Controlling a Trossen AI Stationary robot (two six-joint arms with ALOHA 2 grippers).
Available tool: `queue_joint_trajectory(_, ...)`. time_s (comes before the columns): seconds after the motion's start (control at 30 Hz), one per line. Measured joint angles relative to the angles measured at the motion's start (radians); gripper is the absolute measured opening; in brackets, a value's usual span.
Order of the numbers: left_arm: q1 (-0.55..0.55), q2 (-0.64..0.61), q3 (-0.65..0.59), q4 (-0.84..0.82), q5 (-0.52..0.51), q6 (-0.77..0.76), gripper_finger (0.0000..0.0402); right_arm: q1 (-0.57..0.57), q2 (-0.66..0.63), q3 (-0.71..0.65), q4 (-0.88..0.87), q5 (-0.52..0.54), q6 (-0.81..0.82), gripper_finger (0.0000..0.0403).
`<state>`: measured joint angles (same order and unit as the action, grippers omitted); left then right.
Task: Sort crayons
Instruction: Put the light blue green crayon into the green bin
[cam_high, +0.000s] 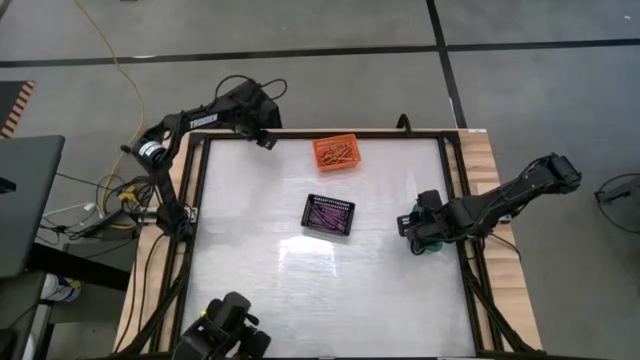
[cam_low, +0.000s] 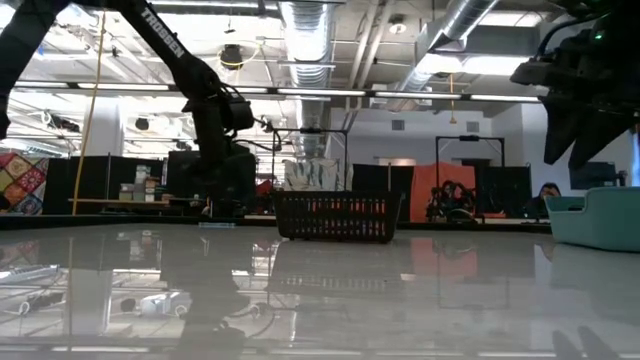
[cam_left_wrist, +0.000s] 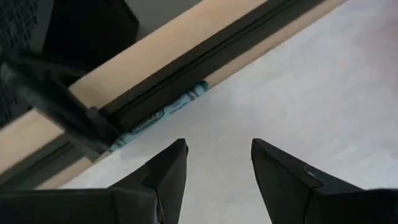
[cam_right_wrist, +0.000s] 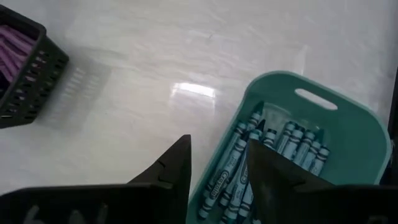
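White and glossy, the tabletop (cam_high: 300, 270) sits inside a dark frame with a pale wooden border, on a grey floor crossed by dark lines; seen from table height, an open workshop with ceiling ducts and strip lights lies behind it. Three small baskets hold the sorted crayons. An orange basket (cam_high: 336, 152) near the far edge holds orange-red crayons (cam_high: 337, 151). A black basket (cam_high: 329, 215) near the middle holds purple crayons (cam_high: 328, 214). A teal basket (cam_right_wrist: 323, 146) stands at the right side of the table, filled with teal-blue crayons (cam_right_wrist: 292, 143) lying side by side. The right gripper (cam_right_wrist: 217, 162) hangs directly over the near rim of that teal basket, its two dark fingers spread apart with nothing between them — the crayons lie below in the basket, not pinched. The left gripper (cam_left_wrist: 217, 165) is at the table's far left corner, pointing down at the edge of the white surface, its fingers also spread and empty. Just ahead of it one loose teal-blue crayon (cam_left_wrist: 165, 115) lies on the white surface, pressed lengthwise against the dark frame rail (cam_left_wrist: 205, 59) — partly hidden at one end by a dark bracket. From above, the left arm reaches in over the far left corner, and the right arm comes in from the right side.
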<state>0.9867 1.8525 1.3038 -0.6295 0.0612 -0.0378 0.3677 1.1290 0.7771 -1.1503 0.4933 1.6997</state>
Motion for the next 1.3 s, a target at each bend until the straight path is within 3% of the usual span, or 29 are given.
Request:
queue_joint_trajectory(0.23, 0.001, -0.001, 0.001, 0.04, -0.015, -0.116, 0.0169, 0.001, 0.0, 0.0, 0.002, 0.007, -0.013, 0.0145)
queue_joint_trajectory(0.37, -0.024, 0.0, 0.001, 0.069, -0.009, -0.017, 0.0169, -0.002, 0.0, 0.0, 0.0, 0.034, -0.047, 0.0145)
queue_joint_trajectory(0.53, -0.061, 0.049, 0.001, -0.011, -0.03, 0.266, 0.0169, -0.019, 0.0, 0.0, -0.008, 0.05, -0.061, 0.0145)
queue_joint_trajectory(0.67, -0.072, 0.08, 0.001, -0.089, -0.15, 0.414, 0.0169, -0.019, 0.0, 0.0, -0.002, 0.052, -0.061, 0.0145)
queue_joint_trajectory(0.73, -0.072, 0.081, 0.0, -0.095, -0.201, 0.447, 0.0169, -0.019, 0.0, 0.0, 0.01, 0.054, -0.061, 0.0145)
queue_joint_trajectory(0.87, -0.064, 0.081, 0.017, -0.089, -0.209, 0.509, 0.0169, -0.019, 0.0, 0.0, 0.022, 0.058, -0.061, 0.0145)
queue_joint_trajectory(1.07, -0.051, 0.081, 0.022, -0.054, -0.165, 0.619, 0.0169, -0.019, 0.0, 0.0, 0.026, 0.058, -0.061, 0.0145)
queue_joint_trajectory(1.3, -0.03, 0.136, 0.049, -0.087, -0.143, 0.635, 0.0169, -0.019, 0.0, 0.0, 0.038, 0.058, -0.061, 0.0145)
